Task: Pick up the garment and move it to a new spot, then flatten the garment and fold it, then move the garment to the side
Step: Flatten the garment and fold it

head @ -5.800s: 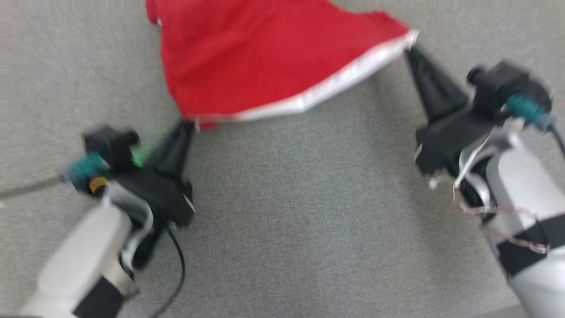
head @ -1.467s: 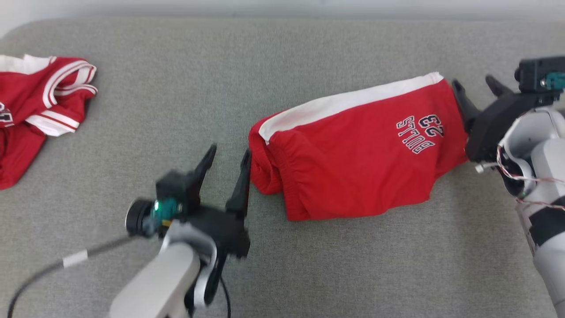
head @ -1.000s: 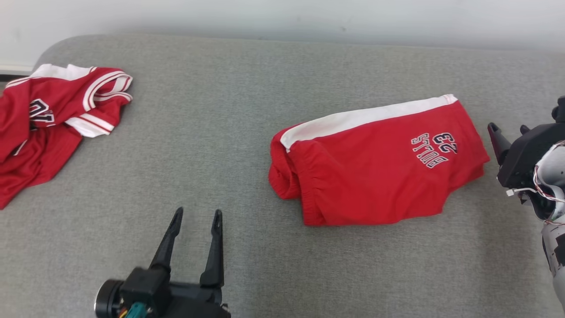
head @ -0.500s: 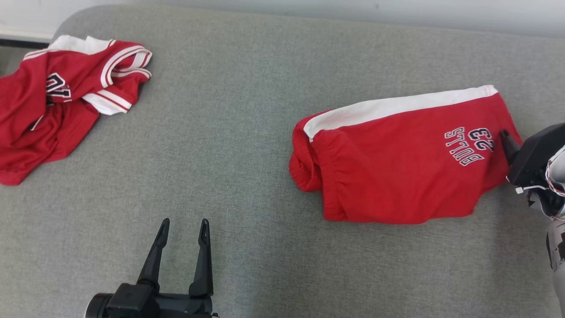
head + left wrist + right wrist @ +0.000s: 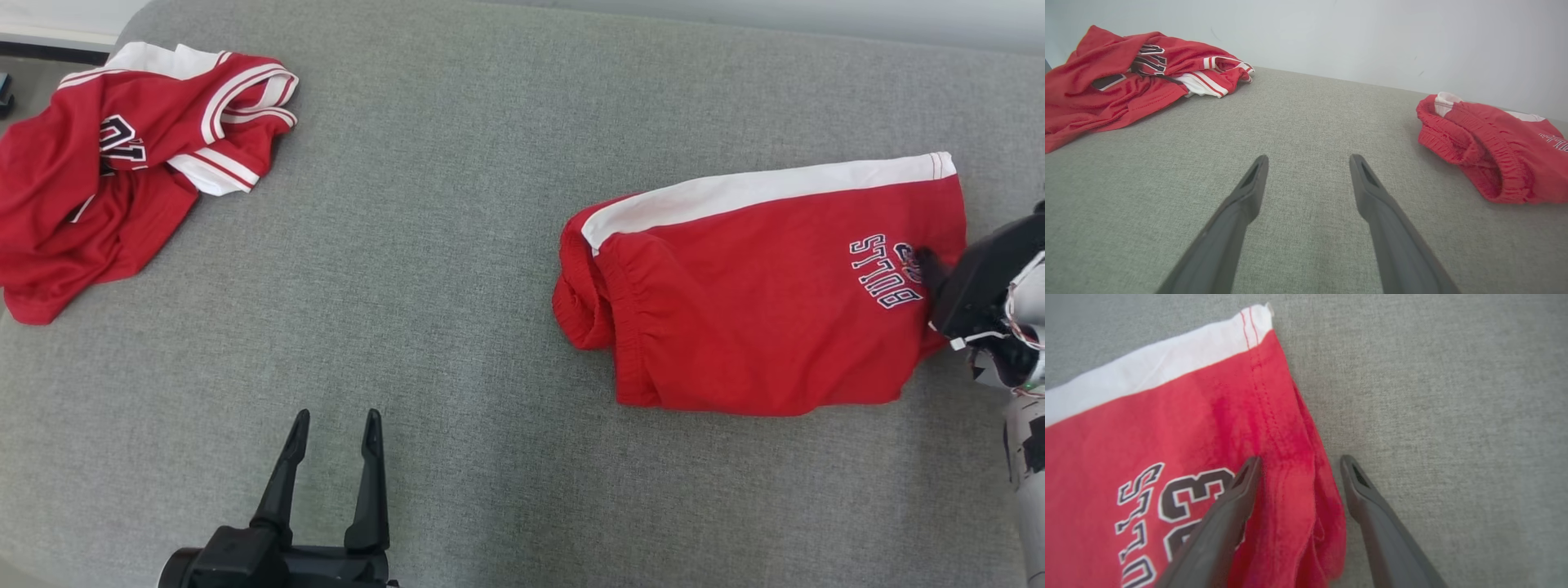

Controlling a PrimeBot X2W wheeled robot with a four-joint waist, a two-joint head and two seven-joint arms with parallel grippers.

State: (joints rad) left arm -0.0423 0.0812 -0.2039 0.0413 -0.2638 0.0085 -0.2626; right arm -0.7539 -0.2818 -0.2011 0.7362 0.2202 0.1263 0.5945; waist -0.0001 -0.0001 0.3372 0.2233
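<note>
Folded red shorts [image 5: 759,310], white stripe, BULLS 23; right gripper [image 5: 1300,459] released, straddling its hem

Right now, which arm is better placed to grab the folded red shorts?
Right. The right gripper straddles the hem of the red shorts, jaws open; the left gripper hovers open over the grey cushion, apart from them.

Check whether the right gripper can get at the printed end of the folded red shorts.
Likely yes: the right gripper, jaws open, straddles the hem edge of the shorts on the grey cushion, with nothing in between. It is down at cloth level.
</note>
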